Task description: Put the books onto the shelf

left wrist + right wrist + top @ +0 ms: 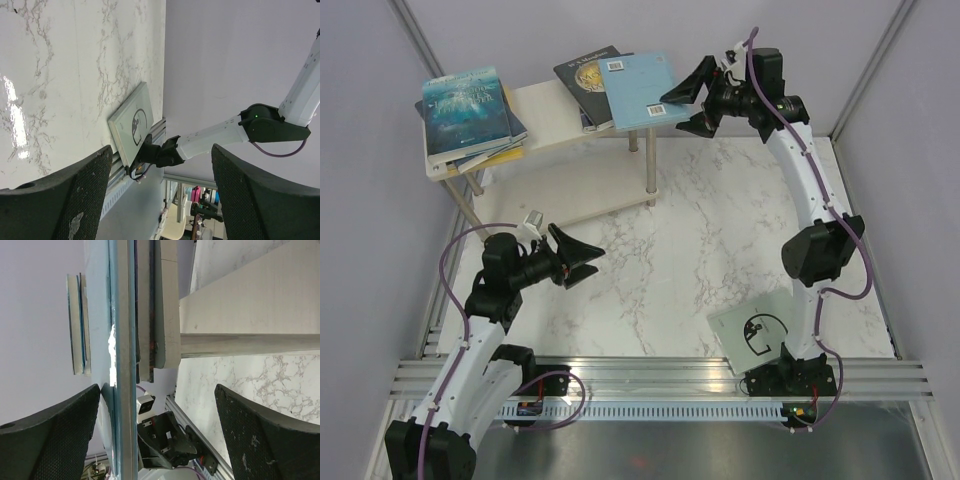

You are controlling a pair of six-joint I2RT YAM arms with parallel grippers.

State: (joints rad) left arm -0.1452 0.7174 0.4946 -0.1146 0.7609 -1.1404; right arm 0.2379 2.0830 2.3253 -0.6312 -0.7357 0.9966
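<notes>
White marble-pattern tabletop (700, 250) with grey veining, plain pale lilac-grey wall panels (360, 150) on left, far and right sides, silver frame posts (418, 38) in far corners, ribbed aluminium rails (650, 372) along near edge, bright glare patch (15, 125) on the marble

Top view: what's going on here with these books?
The right claw stands open at the edge of a pale blue paperback lying atop a black gold-disc book on the pale wood-grain rack. A stack topped by a teal ocean book sits at the rack's left end. The left claw hangs open, empty, over the white marble table. A pale grey book with a black G lies on it, unshelved.
</notes>
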